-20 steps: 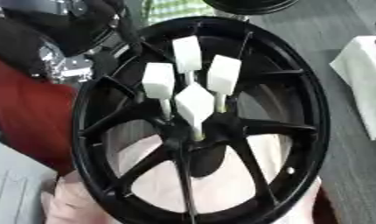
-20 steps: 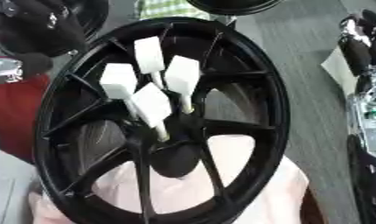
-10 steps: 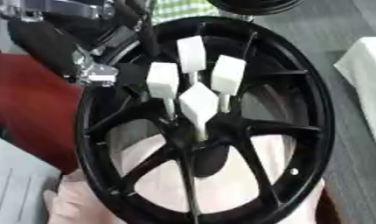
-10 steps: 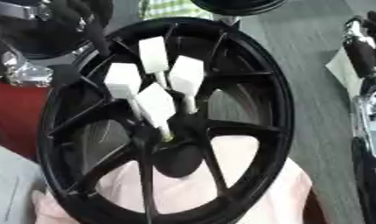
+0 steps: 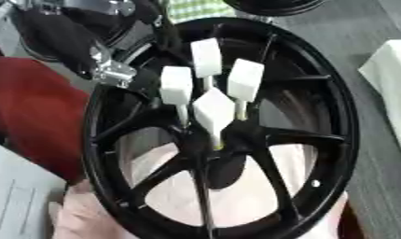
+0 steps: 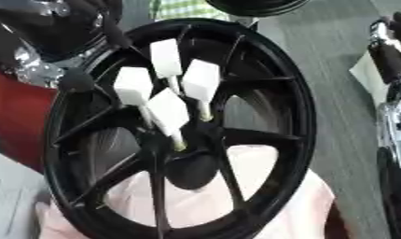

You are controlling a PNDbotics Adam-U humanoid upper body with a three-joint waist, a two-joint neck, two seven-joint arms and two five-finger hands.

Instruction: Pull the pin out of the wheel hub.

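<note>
Four white-headed pins (image 5: pixel 213 112) stand in the hub of the black wheel (image 5: pixel 334 140). Stiff, light; take one by its blocky head. Left hand (image 5: pixel 106 70) at upper-left rim, fingers unclear.

Left hand (image 5: pixel 81 44) blurred; fingers unclear (wheel hub (image 5: pixel 334 140) btm cut off).

A glossy black spoked wheel hub (image 5: pixel 318 140) is showing four white block-headed pins (image 5: pixel 213 109) with pale yellowish stems. A pale pink cloth (image 6: pixel 261 205) is showing beneath, a dark red surface (image 5: pixel 28 121) lying beside, and grey flooring (image 5: pixel 350 42) behind.
</note>
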